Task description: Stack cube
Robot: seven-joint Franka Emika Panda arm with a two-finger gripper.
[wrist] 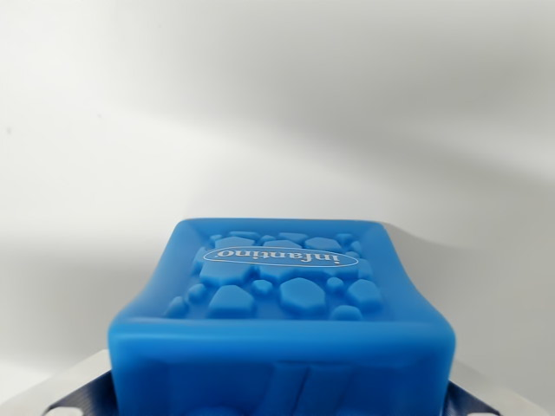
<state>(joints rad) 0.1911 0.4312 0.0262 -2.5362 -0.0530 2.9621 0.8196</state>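
Only my wrist cam here: it looks along the gripper, very close on the blue soft rubber cube (282, 325), facing a plain white surface (260, 113).

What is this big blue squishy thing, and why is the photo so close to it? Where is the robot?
The camera sits on the robot arm's wrist, so you only see what is just in front of it. The blue block is a soft toy cube with bumpy stone shapes and the word "infantino" on its top, which reads upside down from here. The grey metal bits at the bottom corners are parts of the robot's tool, one on each side of the block. It seems to be pinching the block, though the exact contact is hidden. Behind it is only a plain white background. No second cube shows here.
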